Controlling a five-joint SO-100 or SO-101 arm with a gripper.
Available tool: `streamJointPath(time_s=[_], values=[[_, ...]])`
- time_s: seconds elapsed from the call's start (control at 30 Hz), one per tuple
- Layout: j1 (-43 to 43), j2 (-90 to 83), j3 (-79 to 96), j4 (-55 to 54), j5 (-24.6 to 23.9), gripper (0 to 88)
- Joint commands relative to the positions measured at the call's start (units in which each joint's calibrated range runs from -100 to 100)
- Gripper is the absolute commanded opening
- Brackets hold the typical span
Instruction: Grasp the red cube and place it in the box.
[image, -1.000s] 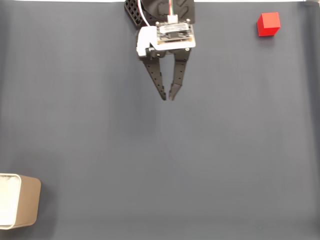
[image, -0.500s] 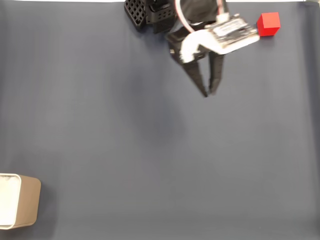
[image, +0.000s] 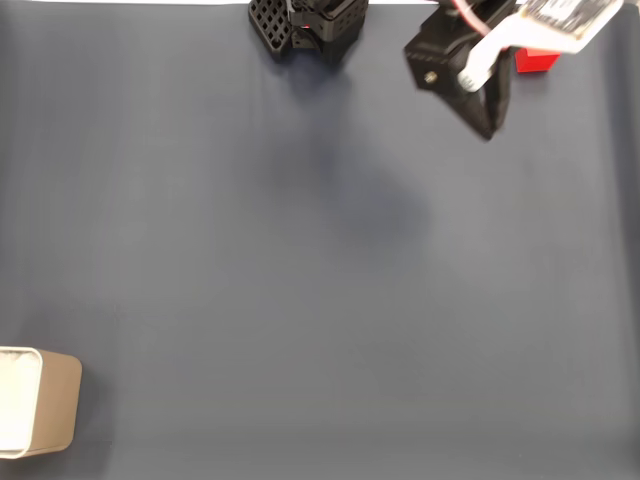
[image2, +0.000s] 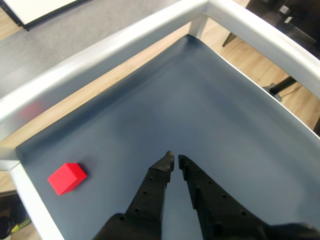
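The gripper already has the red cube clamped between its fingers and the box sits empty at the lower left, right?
Not clamped. In the wrist view the red cube lies on the mat, left of the gripper, whose fingers hold nothing. The box does sit at the fixed view's lower left.

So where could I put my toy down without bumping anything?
The wide dark mat between the box at bottom left and the claw at top right is bare. The top right corner, with the red cube, is crowded.

Dark grey matte mat (image: 300, 300) covers the work surface, silver metal frame rail (image2: 100, 52) bordering it. Light wooden floor (image2: 240, 50) beyond the rail. Even, diffuse lighting.
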Motion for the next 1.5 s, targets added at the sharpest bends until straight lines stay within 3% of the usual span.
streamJointPath(time_s=[0.0, 0.83, 1.47], values=[[-4.5, 0.2, -4.8, 2.5, 0.5, 0.2], [-25.8, -1.2, -7.3, 11.9, -0.6, 3.9], [-28.3, -3.5, -0.9, 8.9, 3.6, 18.8]])
